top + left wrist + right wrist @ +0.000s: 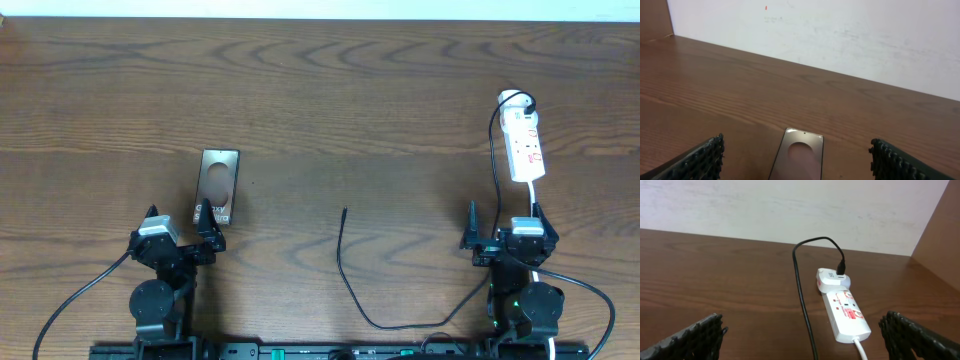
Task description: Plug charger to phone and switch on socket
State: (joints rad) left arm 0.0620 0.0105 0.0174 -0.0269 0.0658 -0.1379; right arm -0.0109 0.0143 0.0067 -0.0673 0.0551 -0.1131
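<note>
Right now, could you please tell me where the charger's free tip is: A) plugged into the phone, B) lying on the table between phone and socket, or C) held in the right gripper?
B: the charger tip lies loose on the table, apart from the phone and the socket.

Glossy phone [217, 186] and white plastic socket [525, 147] on grained wood table [350, 100].
</note>
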